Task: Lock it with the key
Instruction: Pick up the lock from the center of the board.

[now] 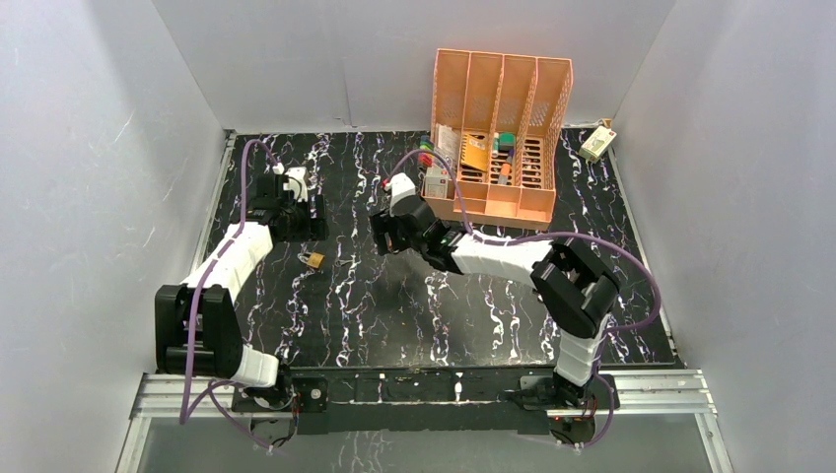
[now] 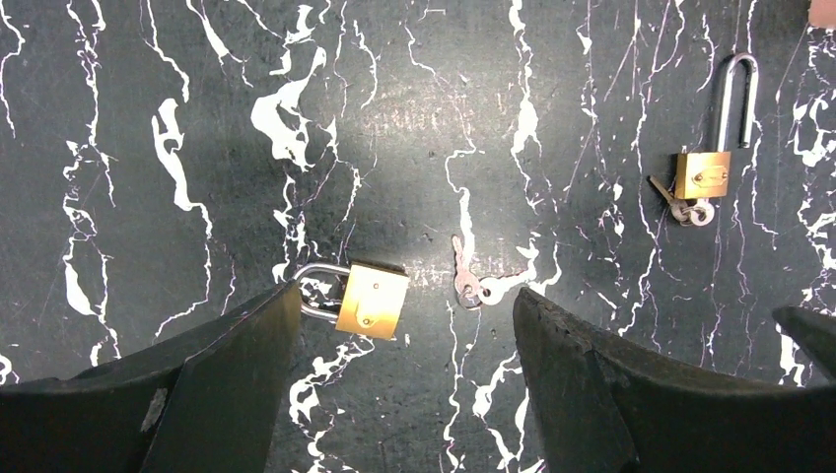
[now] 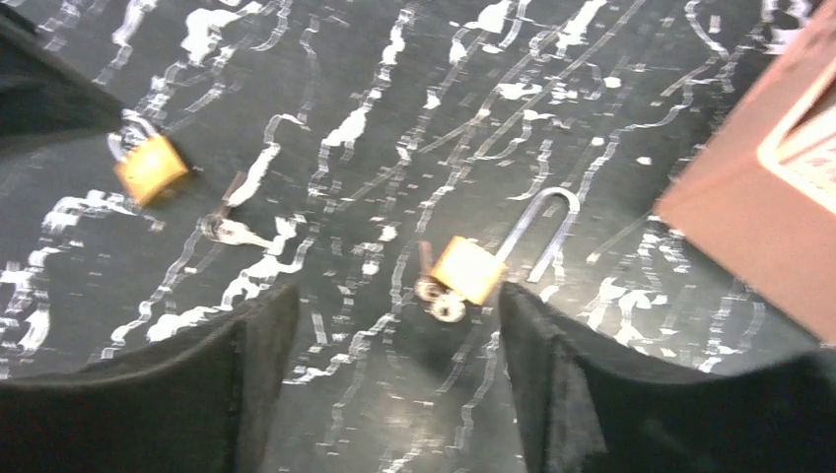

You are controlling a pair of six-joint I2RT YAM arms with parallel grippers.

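Padlock (image 2: 372,301) and key (image 2: 463,281) just off wide-open left end effector (image 2: 408,304), long-shackle padlock (image 3: 468,268) just off wide-open right end effector (image 3: 396,296)

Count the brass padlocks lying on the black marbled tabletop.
2. A short-shackled brass padlock lies on the black marbled table, silver keys beside it; a long-shackled brass padlock lies farther right, a key bunch at its base. The orange organiser may hide more.
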